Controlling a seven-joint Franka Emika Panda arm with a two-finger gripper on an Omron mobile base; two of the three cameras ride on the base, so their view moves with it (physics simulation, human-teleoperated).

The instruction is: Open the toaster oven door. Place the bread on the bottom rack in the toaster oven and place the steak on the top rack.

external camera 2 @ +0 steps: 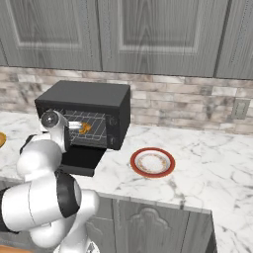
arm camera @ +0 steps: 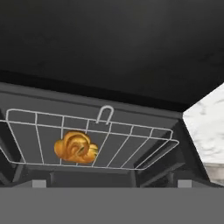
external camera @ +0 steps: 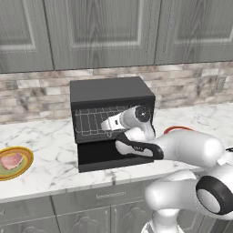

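The black box-shaped toaster oven [external camera: 111, 93] stands on the white marbled surface [external camera: 50, 157], its black front door [external camera: 98, 157] folded down flat. The two-finger gripper [external camera: 105, 124], jaws spread wide and empty, reaches into the cavity. Ahead of it, on a thin light-grey wire rack [arm camera: 131, 144], lies the golden-orange, knotted bread [arm camera: 75, 148]. Off to the gripper's left, the flat pink steak [external camera: 11, 160] rests on a round yellow-green plate [external camera: 25, 167]; to its right sits a red-rimmed round plate [external camera 2: 152, 162]. No lettering is legible.
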